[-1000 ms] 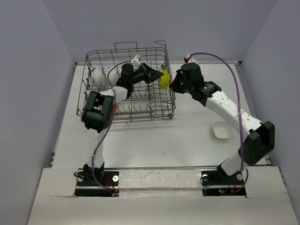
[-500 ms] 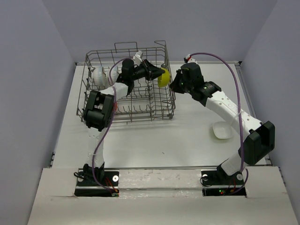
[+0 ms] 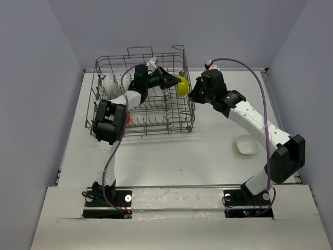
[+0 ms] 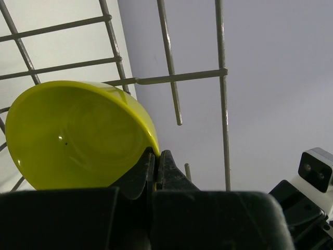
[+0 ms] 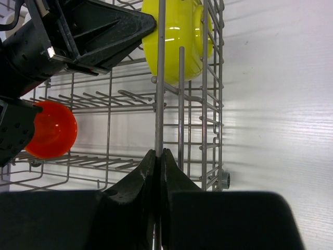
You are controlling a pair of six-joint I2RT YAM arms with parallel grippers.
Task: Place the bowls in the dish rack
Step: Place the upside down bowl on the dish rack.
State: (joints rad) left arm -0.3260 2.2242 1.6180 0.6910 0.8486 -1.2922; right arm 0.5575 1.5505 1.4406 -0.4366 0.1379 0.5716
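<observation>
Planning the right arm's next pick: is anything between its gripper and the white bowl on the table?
Nothing visible: only bare table lies between the right gripper, shut on a dish rack wire, and the white bowl.

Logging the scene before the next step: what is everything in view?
dish rack: one, grey wire, left of the table
yellow bowl: one, yellow, on edge at the rack's right end
orange bowl: one, orange, near part of the rack
racked white bowls: two, white, rack's left end
loose white bowl: one, white, on the table, right side
table: one, white, beneath all
left claw: one, black, shut, tips at the yellow bowl's rim
right claw: one, black, shut on a dish rack wire
</observation>
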